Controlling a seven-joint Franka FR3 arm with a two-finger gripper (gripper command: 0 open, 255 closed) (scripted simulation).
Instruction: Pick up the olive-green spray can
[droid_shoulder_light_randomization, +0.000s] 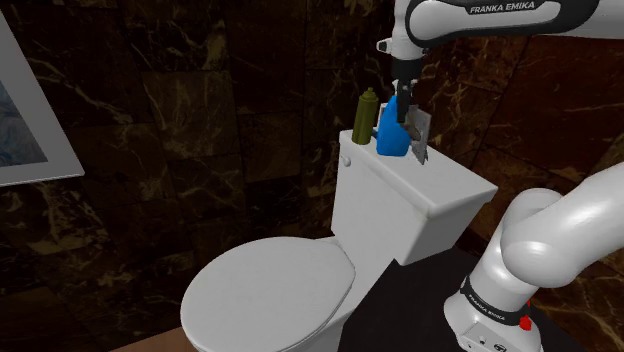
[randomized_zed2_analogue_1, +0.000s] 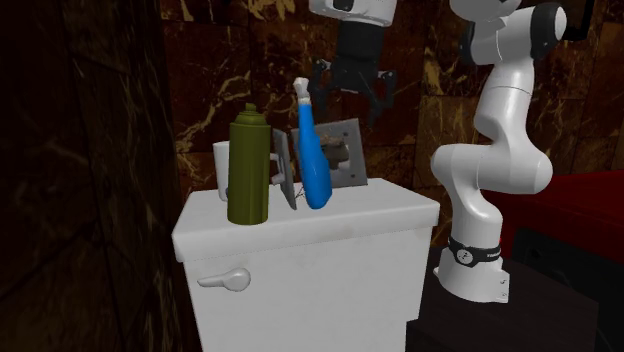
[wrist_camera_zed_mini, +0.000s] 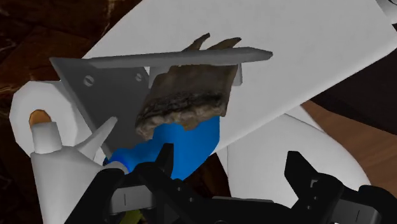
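On the toilet tank lid (randomized_zed2_analogue_1: 340, 222) stand 1 olive-green spray can (randomized_zed2_analogue_1: 249, 168), near 1 end of the lid, and 1 blue spray bottle (randomized_zed2_analogue_1: 316, 170) just beside it. Above the lid, 1 gripper (wrist_camera_zed_mini: 232, 168) hovers with fingers spread, grasping nothing.

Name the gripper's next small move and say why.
Probably shift toward the shoulder view's left, until over the olive-green spray can. The open gripper hangs above the blue spray bottle, and the can stands just beside it on the toilet tank lid.
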